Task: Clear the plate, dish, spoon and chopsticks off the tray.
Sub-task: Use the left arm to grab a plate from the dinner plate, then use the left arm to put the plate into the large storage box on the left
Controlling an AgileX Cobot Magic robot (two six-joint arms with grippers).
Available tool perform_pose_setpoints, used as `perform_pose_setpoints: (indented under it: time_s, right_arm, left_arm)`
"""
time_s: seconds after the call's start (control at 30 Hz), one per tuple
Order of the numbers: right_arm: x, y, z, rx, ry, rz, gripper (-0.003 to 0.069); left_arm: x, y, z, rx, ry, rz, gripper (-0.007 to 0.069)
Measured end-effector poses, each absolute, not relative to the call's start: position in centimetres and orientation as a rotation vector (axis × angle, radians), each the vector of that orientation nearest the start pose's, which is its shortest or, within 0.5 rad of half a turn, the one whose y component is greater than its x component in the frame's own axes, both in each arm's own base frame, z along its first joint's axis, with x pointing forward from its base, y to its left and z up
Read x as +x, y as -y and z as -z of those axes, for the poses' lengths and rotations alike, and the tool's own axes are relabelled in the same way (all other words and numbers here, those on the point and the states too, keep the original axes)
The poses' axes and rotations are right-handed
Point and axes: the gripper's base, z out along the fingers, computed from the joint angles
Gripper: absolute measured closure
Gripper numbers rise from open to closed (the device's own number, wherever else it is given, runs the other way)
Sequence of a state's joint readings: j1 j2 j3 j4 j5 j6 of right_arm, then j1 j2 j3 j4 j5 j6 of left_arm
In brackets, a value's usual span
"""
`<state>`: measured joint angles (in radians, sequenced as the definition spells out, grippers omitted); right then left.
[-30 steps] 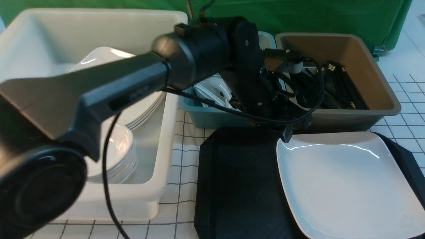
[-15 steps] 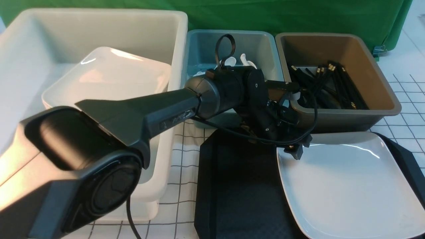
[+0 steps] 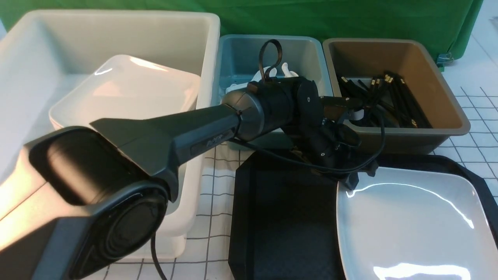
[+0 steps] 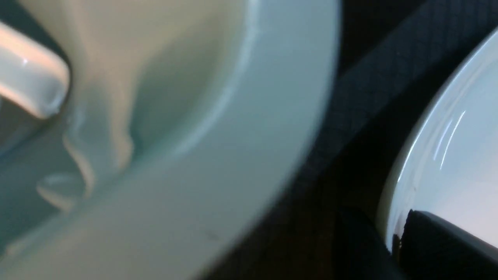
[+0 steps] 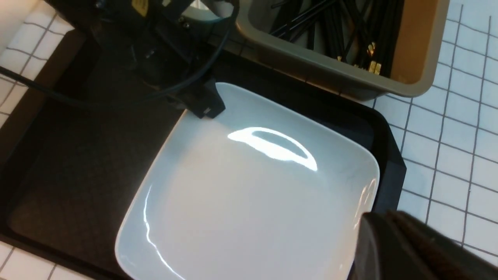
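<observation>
The white plate (image 3: 408,221) lies on the right half of the black tray (image 3: 288,217). My left gripper (image 3: 352,179) reaches across to the plate's far-left corner. In the left wrist view (image 4: 397,241) the plate's rim (image 4: 459,147) sits between its two dark fingers. My right gripper (image 5: 367,229) shows only in its wrist view, its dark fingers over the near-right corner rim of the plate (image 5: 253,194). Spoons (image 3: 286,70) lie in the teal bin, chopsticks (image 3: 389,101) in the brown bin. No small dish shows.
The white bin (image 3: 210,39) at the left holds a stack of plates (image 3: 128,93). The teal bin (image 3: 311,50) and brown bin (image 3: 447,97) stand just behind the tray. My left arm crosses over the white bin's front. The tray's left half (image 5: 78,163) is bare.
My left arm came down from over the bins to the plate's far-left corner. The plate has shifted nearer and to the right, baring the tray's far rim.
</observation>
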<state>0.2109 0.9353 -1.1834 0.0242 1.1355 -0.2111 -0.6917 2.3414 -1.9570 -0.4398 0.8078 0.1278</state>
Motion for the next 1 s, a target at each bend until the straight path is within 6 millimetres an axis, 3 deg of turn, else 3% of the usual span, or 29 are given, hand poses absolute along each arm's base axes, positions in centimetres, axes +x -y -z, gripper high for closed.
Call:
perform_pose_setpoints:
  time_s: [0.1, 0.2, 0.23, 0.27, 0.3, 0.43, 0.67, 0.83, 1.0]
  right_arm:
    - [15.2, -3.5, -41.1, -0.496, -2.318, -0.030, 0.0640]
    - [15.0, -3.7, -42.0, -0.488, -2.300, -0.068, 0.0640]
    - [14.9, -3.7, -42.1, -0.488, -2.298, -0.073, 0.0640]
    - [14.7, -4.0, -42.8, -0.485, -2.277, -0.120, 0.0640]
    - [14.7, -4.0, -42.9, -0.486, -2.272, -0.133, 0.0640]
    - [14.0, -5.0, -44.6, -0.536, -2.193, -0.271, 0.0640]
    - [13.9, -6.4, -46.3, -0.641, -2.044, -0.410, 0.0640]
    - [15.9, -8.0, -47.9, -0.737, -1.975, -0.547, 0.0640]
    - [18.6, -10.1, -48.7, -0.844, -1.987, -0.605, 0.0640]
  left_arm:
    - [37.4, 34.7, -18.9, 0.813, -2.578, 0.679, 0.0523]
    - [36.5, 33.8, -24.6, 0.868, -2.453, 0.672, 0.0592]
    - [36.5, 33.8, -24.6, 0.873, -2.452, 0.669, 0.0592]
    - [35.8, 33.1, -27.5, 0.897, -2.387, 0.663, 0.0609]
    - [35.8, 33.0, -27.8, 0.902, -2.381, 0.660, 0.0610]
    - [34.5, 30.5, -33.9, 0.926, -2.240, 0.627, 0.0617]
    - [34.2, 24.7, -40.3, 0.803, -2.130, 0.591, 0.0615]
    - [35.4, 15.7, -44.6, 0.561, -2.097, 0.525, 0.0615]
    - [36.5, 6.1, -46.6, 0.293, -2.068, 0.512, 0.0615]
